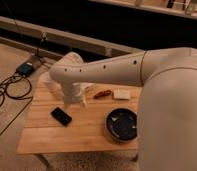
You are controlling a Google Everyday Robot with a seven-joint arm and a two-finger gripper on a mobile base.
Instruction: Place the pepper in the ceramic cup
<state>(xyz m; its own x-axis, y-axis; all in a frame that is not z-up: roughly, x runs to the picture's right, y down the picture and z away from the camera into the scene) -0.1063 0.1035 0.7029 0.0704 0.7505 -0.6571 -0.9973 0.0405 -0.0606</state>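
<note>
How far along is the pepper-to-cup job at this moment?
Done: nothing yet; the pepper lies on the table, ungrasped. In hand: the gripper, open, hangs well above the table beside the pepper. Left: grasp it, carry it to the ceramic cup, apparently the white shape beside the wrist, and drop it in.

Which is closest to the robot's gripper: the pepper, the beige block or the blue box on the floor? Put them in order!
The gripper hangs well above the table's left part.
1. Pepper, below it and to the side, on the table.
2. Beige block, past the pepper.
3. Blue box, off the table, down on the floor.
</note>
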